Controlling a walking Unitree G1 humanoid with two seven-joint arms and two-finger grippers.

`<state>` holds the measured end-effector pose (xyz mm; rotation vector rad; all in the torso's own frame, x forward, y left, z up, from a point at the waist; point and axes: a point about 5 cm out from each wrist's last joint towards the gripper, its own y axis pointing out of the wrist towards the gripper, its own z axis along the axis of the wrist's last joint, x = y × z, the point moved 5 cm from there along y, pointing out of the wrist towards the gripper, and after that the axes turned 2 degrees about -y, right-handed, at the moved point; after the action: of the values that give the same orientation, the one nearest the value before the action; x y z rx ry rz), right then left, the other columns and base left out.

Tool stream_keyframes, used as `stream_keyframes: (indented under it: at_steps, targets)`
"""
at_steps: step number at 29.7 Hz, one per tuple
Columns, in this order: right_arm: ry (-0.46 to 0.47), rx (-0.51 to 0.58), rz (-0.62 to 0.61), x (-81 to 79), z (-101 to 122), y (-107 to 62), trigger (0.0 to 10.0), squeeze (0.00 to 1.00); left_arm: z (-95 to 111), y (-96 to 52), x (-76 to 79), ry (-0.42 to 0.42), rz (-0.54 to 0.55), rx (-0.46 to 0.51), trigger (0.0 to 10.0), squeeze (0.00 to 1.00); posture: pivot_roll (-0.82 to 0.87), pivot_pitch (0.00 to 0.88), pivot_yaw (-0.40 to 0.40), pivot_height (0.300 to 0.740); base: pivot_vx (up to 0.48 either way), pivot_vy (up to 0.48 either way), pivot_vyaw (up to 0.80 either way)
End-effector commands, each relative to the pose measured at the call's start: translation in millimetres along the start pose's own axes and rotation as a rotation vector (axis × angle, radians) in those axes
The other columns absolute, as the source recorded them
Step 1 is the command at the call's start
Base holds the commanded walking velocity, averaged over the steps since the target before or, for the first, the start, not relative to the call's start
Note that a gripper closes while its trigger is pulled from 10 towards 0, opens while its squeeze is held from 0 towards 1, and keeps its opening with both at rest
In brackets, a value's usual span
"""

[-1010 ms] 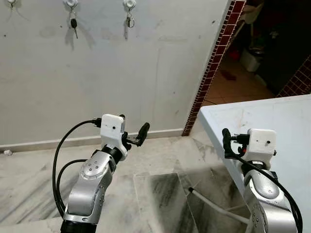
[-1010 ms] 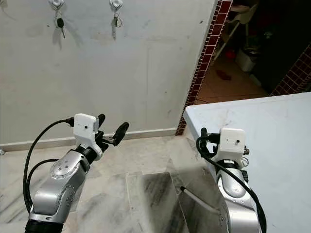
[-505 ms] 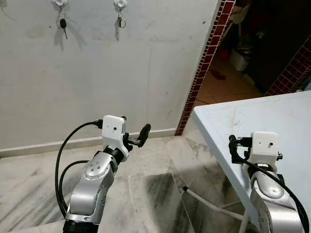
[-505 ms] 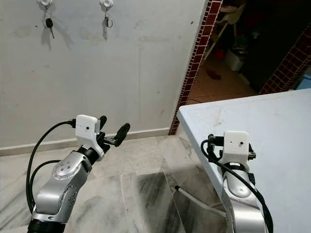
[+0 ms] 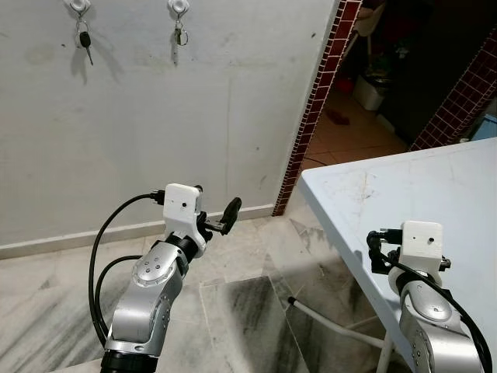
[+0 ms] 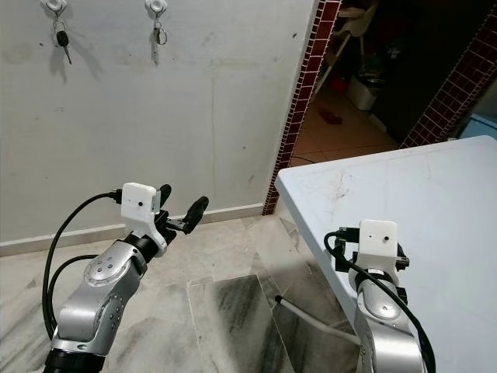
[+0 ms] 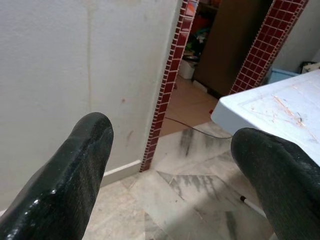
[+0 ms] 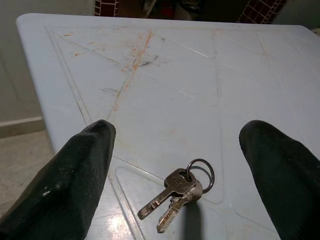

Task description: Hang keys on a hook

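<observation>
Far left, high on wall [image 5: 155, 116]: two white hooks, first hook [image 5: 80, 5] carrying black-headed key [image 5: 85, 40], second hook [image 5: 178, 6] carrying small key bunch [image 5: 178, 36]. Left gripper [image 5: 215, 211] raised over marble floor [image 5: 248, 311], fingers spread wide, nothing between them, facing wall and red-tiled doorway edge [image 5: 314, 101]. Right side: pale blue table [image 8: 165, 90]. Keys [image 8: 176, 193] on ring lie flat on tabletop. Right gripper [image 8: 175, 170] hovers above keys, fingers spread, keys between and below, not touching.
</observation>
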<state>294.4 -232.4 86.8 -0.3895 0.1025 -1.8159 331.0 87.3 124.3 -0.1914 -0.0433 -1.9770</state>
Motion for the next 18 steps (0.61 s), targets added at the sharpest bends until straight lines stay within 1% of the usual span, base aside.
stream_keyframes:
  at_steps: [1,4,6,7,18]
  targets:
    - [0.000,-0.023,-0.032,8.7,-4.6,1.0,10.0,0.00,-1.3,2.2,7.1,0.004,-0.033,-0.014,10.0,0.00,0.04,0.035,-0.110,0.740,0.000,0.000,-0.77]
    - [0.023,-0.005,-0.021,6.7,-1.8,0.2,10.0,0.00,-1.8,2.6,7.8,0.009,-0.040,-0.019,10.0,0.00,0.04,0.035,-0.111,0.740,0.000,0.000,-0.77]
    - [0.036,0.013,-0.013,4.6,1.8,-0.2,10.0,0.00,-1.8,2.7,7.8,0.010,-0.042,-0.021,10.0,0.00,0.04,0.038,-0.109,0.740,0.000,0.000,-0.49]
    - [0.034,0.021,-0.005,2.4,3.7,-0.4,10.0,0.00,-1.9,2.7,8.1,0.011,-0.047,-0.023,10.0,0.00,0.04,0.038,-0.108,0.740,0.000,0.000,0.00]
    - [0.044,0.019,0.000,-2.1,1.0,-0.9,10.0,0.00,-1.9,1.2,9.0,0.017,-0.067,-0.032,10.0,0.00,0.06,0.038,-0.101,0.740,0.000,0.000,0.00]
